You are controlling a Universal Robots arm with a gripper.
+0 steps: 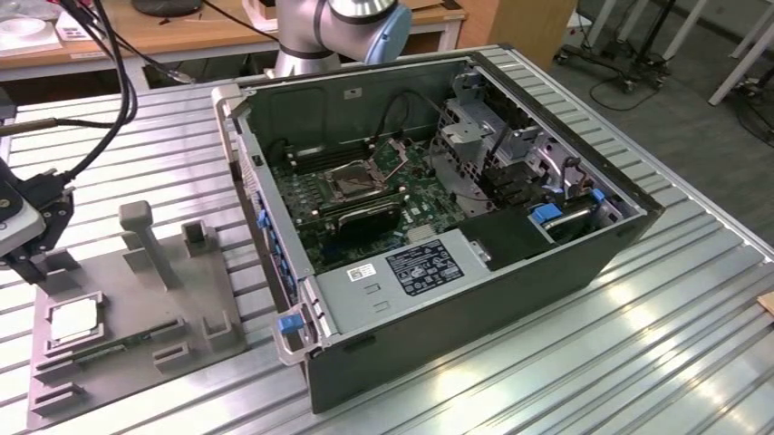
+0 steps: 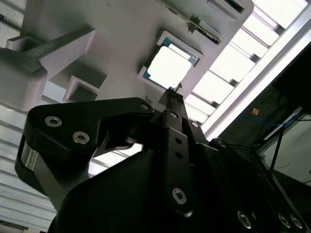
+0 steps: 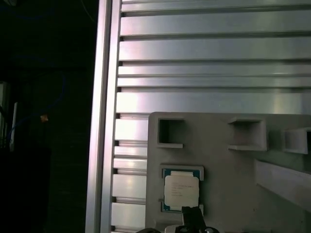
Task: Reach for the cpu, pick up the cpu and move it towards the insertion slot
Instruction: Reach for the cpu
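Note:
The cpu [image 1: 75, 319], a small square chip with a pale metal top, lies flat in a recess of the grey fixture plate [image 1: 133, 299] at the exterior view's left. It also appears in both wrist views [image 2: 169, 68] [image 3: 181, 190]. My gripper [image 1: 27, 263] hangs just above the fixture's edge, close to the cpu but apart from it, holding nothing. Its black tip [image 2: 172, 94] [image 3: 192, 214] points at the chip's near edge. The insertion slot [image 1: 353, 178], a square dark-centred socket in a metal frame, sits on the motherboard inside the open computer case [image 1: 484, 263].
A narrow green memory stick [image 1: 121, 344] lies in the fixture beside the cpu. Grey posts [image 1: 143, 240] rise from the fixture plate. The case walls stand high around the motherboard. Cables [image 1: 103, 109] hang at the left. The slatted aluminium table [image 1: 629, 362] carries everything.

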